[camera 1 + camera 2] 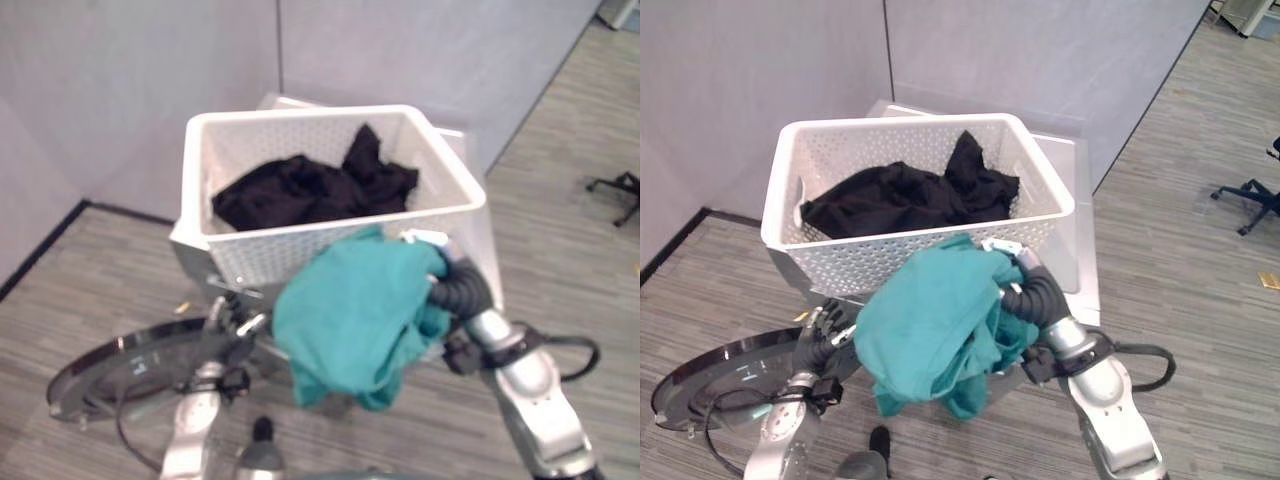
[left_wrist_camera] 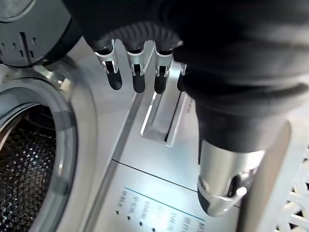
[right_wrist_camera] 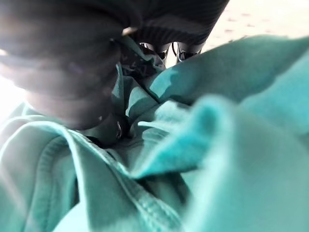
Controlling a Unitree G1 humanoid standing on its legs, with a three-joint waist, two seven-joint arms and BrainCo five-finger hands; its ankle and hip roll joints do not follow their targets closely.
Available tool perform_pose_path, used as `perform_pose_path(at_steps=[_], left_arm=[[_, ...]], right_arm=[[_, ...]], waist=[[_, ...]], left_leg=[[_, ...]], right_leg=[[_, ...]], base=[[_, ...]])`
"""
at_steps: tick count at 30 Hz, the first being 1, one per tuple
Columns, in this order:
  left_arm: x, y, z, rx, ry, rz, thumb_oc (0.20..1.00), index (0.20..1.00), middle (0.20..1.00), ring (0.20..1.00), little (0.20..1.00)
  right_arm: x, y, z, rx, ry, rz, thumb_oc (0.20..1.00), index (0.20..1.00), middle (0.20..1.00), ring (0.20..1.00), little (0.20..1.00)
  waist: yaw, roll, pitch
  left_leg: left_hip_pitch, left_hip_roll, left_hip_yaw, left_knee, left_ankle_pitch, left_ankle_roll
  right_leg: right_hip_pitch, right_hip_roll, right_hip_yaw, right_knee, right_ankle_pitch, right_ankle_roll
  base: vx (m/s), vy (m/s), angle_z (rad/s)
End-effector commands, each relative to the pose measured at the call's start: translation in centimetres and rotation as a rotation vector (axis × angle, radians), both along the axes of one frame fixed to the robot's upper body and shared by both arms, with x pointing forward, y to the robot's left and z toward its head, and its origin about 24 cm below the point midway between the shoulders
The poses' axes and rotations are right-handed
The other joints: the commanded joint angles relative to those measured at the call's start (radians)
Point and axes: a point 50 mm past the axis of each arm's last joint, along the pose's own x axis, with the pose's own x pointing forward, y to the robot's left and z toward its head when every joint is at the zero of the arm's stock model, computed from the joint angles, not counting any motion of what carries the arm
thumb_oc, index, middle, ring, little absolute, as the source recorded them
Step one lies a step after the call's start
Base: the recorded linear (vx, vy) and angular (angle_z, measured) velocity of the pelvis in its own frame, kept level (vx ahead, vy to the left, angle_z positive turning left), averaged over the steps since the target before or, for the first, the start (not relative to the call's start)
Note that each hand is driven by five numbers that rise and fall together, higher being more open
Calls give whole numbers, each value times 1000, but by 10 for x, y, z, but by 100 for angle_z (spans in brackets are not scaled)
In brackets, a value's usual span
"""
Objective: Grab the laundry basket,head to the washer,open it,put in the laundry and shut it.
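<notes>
A: Biggest risk from here?

B: The teal cotton garment (image 1: 930, 330) hangs in a loose bunch from the right hand (image 3: 159, 53), in front of the white perforated plastic laundry basket (image 1: 250, 255), which sits on top of the silver front-load washer (image 2: 159, 159). A trailing fold could snag on the basket rim or catch on the drum opening (image 2: 29, 159) on the way down, so part of it ends up outside the washer. Grip looks bunched, not deep, so it could also slip to the grey plank floor (image 1: 90, 290).

A: Right hand's state?

B: Fingers curled into the teal cloth, pinching a wad of it; the wrist view has fabric wrapped right round the dark fingertips.

A: Left hand?

B: The left hand (image 2: 137, 63) is low by the washer front, near the detergent drawer handle (image 2: 161, 118). Fingers straight-ish, relaxed, holding nothing; can't tell if they touch the panel.

A: Door?

B: The round dark-glass washer door (image 1: 720, 375) is swung open to the robot's left. Drum is clear to receive.

A: What's left?

B: Black crumpled clothes (image 1: 310, 190) are in the basket, so I'd judge loading barely begun.
</notes>
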Motion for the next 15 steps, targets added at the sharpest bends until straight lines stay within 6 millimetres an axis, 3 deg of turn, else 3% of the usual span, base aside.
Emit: perform_pose_path(at_steps=[1,6,8,9,12,15], left_arm=[[16,-4,25,30,-138,-62,1000,1000,1000,1000,1000],[40,-15,46,61,-231,-118,1000,1000,1000,1000,1000],[40,-15,47,61,-231,-118,1000,1000,1000,1000,1000],[48,-22,55,63,-269,-144,1000,1000,1000,1000,1000],[59,-28,64,82,-305,-173,1000,1000,1000,1000,1000],[66,-34,70,85,-332,-195,1000,1000,1000,1000,1000]], right_arm=[[-4,7,35,2,-190,96,200,200,200,200,200],[-1,20,45,-114,-254,192,200,200,200,200,200],[-1,20,46,-114,-255,192,200,200,200,200,200],[0,23,47,-139,-266,217,200,200,200,200,200],[1,27,49,-153,-272,236,200,200,200,200,200],[1,31,46,-160,-263,257,200,200,200,200,200]], waist=[[21,35,59],[31,28,189],[30,28,190],[25,27,231],[18,18,278],[10,2,283]], left_leg=[[-13,162,73,27,17,-71],[-75,201,56,53,55,-89],[-76,201,55,54,55,-89],[-91,210,53,60,62,-91],[-109,219,51,70,65,-92],[-153,224,49,84,63,-93]], right_leg=[[22,58,-30,42,-63,-67],[-62,81,-45,133,-87,-76],[-63,81,-46,134,-88,-76],[-101,75,-50,175,-92,-79],[-146,68,-49,221,-99,-82],[-213,61,-42,259,-106,-88]], base=[[-86,-64,-4],[-134,-82,3],[-78,-18,6],[-116,-6,3],[-102,1,1],[-55,11,0]])
